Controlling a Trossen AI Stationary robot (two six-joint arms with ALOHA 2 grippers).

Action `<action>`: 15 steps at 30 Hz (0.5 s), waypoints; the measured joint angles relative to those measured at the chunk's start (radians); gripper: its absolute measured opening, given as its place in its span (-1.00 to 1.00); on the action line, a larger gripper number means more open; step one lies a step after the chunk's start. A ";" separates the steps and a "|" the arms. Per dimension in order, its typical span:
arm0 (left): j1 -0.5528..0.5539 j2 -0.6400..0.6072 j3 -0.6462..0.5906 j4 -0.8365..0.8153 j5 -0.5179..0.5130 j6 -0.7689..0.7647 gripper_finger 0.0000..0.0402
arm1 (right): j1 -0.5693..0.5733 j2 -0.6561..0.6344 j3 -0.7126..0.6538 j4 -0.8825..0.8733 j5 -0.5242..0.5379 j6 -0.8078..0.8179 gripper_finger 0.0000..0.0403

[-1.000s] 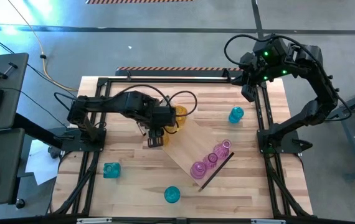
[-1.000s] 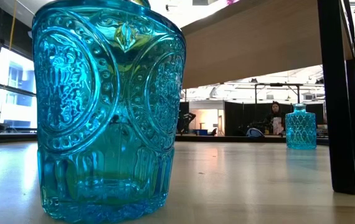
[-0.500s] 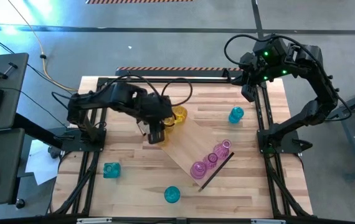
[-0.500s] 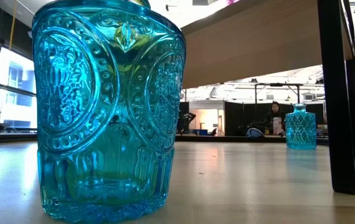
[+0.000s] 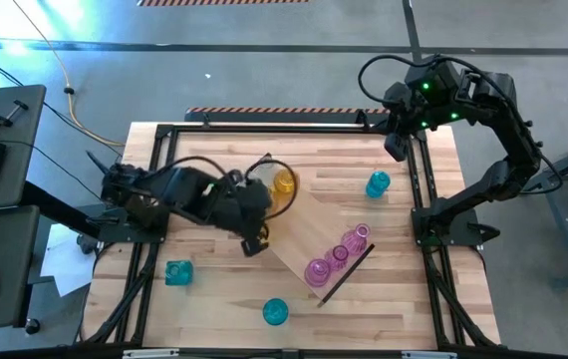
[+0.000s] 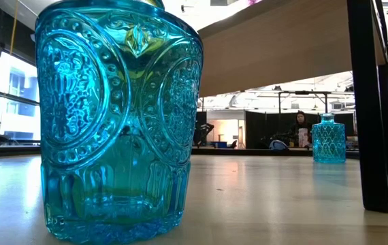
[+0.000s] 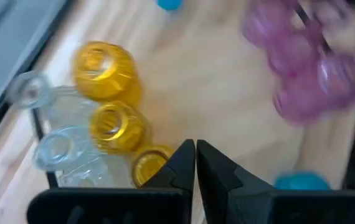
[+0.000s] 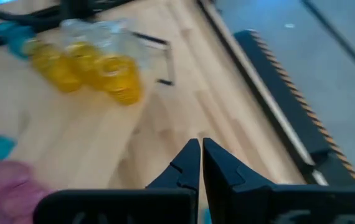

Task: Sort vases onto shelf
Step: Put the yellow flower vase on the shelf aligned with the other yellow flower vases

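Since the earlier high view, we saw the left arm rise beside the amber vases (image 5: pixel 282 183), and the left gripper (image 5: pixel 254 242) came to sit just off the shelf's (image 5: pixel 309 227) near edge. Its fingers, spread a moment before, had come together with nothing between them; the left wrist view showed the two dark tips meeting over bare wood. The right gripper (image 5: pixel 396 148) waited at the far right corner of the frame, pinched closed and empty.

The shelf lay slantwise mid-table. Clear vases (image 7: pixel 56 149) and amber ones stood at its far-left end, and the pink vases (image 5: pixel 336 256) clustered at its near-right end beside the dark end piece (image 5: pixel 347 272). Three teal vases were off the board: a teal vase (image 5: pixel 378 184) near the right arm, a second teal vase (image 5: pixel 177 272) at the near left, and a third teal vase (image 5: pixel 275 312) at the near edge, which filled the low view.

We judged the step in hand to be the turn from a finished placement to the next pick. The next move would call for reopening the fingers and coming down over one of the near teal vases.

We could read no brand, label or writing anywhere.
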 joint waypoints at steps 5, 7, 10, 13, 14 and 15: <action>-0.067 0.000 0.000 -0.010 -0.204 -0.299 -0.99 | 0.000 -0.009 0.000 0.000 0.147 0.019 -1.00; -0.098 0.002 0.000 -0.023 -0.273 -0.405 -0.99 | 0.000 -0.022 0.000 0.000 0.182 0.011 -1.00; -0.136 0.028 -0.001 -0.051 -0.329 -0.537 -1.00 | 0.000 -0.044 0.000 0.000 0.192 -0.009 -1.00; -0.171 0.050 -0.051 -0.046 -0.333 -0.594 -1.00 | 0.000 -0.074 0.000 0.000 0.192 -0.024 -1.00; -0.180 0.050 -0.083 -0.046 -0.327 -0.628 -1.00 | 0.000 -0.086 0.000 0.000 0.192 -0.028 -1.00; -0.188 0.047 -0.120 -0.046 -0.319 -0.662 -1.00 | 0.000 -0.097 0.000 0.000 0.192 -0.029 -1.00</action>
